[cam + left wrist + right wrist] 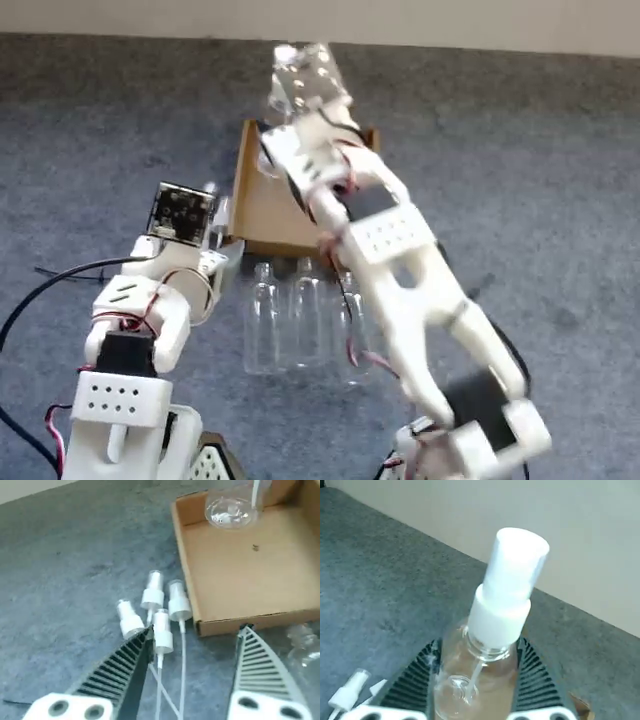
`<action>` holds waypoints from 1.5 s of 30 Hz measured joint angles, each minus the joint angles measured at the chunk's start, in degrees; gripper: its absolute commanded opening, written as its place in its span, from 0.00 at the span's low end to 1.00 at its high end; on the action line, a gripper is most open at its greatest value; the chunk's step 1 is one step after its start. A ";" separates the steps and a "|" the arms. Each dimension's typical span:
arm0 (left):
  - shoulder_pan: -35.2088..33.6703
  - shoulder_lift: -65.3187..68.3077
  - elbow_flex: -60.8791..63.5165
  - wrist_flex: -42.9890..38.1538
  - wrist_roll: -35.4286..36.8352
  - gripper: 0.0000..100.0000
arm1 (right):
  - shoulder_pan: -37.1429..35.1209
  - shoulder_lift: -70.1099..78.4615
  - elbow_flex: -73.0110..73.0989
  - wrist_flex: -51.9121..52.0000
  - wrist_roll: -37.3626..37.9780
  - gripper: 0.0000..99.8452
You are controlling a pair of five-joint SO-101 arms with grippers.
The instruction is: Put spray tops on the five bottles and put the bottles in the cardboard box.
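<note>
We see the right gripper (pixel 479 652) clamped on a clear bottle (pixel 465 682), one finger on each side of its body. The bottle already wears a white spray top (pixel 506 592). In the high view the right arm stretches over the cardboard box (pixel 262 210) and holds this bottle at the box's far end; we cannot tell whether it touches the box. The left gripper (pixel 196 632) hangs with its fingers well apart and nothing between them, over the grey bench (pixel 75 580) just beside the box's near corner. Four loose spray tops (pixel 178 602) lie close together on the bench beside the box wall, their thin tubes trailing. Three uncapped clear bottles (pixel 305 315) sit side by side just in front of the box's near edge, between the two arms.
</note>
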 measured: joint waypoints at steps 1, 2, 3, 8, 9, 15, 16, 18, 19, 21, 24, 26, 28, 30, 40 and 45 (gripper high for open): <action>-0.79 0.00 0.00 -0.09 0.00 0.24 | -0.09 3.87 -3.25 -0.53 0.00 0.00; -1.41 0.00 0.00 -0.44 0.00 0.24 | -0.18 7.56 -6.07 -0.97 0.00 0.00; -2.20 0.00 0.00 -1.14 0.00 0.24 | -0.18 11.25 -8.70 -1.23 0.00 0.00; -6.59 0.00 0.00 -3.08 2.64 0.24 | 0.00 24.35 -18.81 -1.58 0.00 0.00; -7.12 0.00 0.00 -3.16 2.99 0.24 | 0.00 25.85 -20.22 -1.58 0.00 0.00; -7.82 0.00 0.00 -3.25 3.60 0.24 | 0.26 30.51 -22.95 -6.24 0.09 0.00; -7.82 0.00 0.00 -3.25 3.60 0.24 | 0.26 31.03 -22.95 -6.77 0.09 0.00; -7.82 0.00 0.00 -3.25 3.60 0.24 | 0.35 32.35 -22.95 -7.21 0.18 0.00; -7.82 0.00 0.00 -3.25 3.60 0.24 | 0.44 33.14 -22.95 -7.30 0.18 0.00; -7.82 0.00 0.00 -3.25 3.60 0.24 | 0.70 34.37 -22.95 -7.82 0.18 0.00; -7.82 0.00 0.00 -3.25 3.60 0.24 | 1.14 35.43 -22.95 -9.58 0.18 0.00; -7.82 0.00 0.00 -3.25 3.60 0.24 | 1.23 35.52 -22.95 -10.02 0.18 0.00; -7.82 0.00 0.00 -3.25 3.60 0.24 | 1.32 35.96 -22.95 -10.11 0.18 0.00; -7.82 0.00 0.00 -3.25 3.60 0.24 | 1.41 36.57 -22.95 -10.11 0.18 0.00; -7.82 0.00 0.00 -3.25 3.60 0.24 | 1.41 37.01 -22.95 -10.11 0.09 0.11; -7.82 0.00 0.00 -3.25 3.60 0.24 | 1.41 37.01 -22.95 -8.88 0.09 0.20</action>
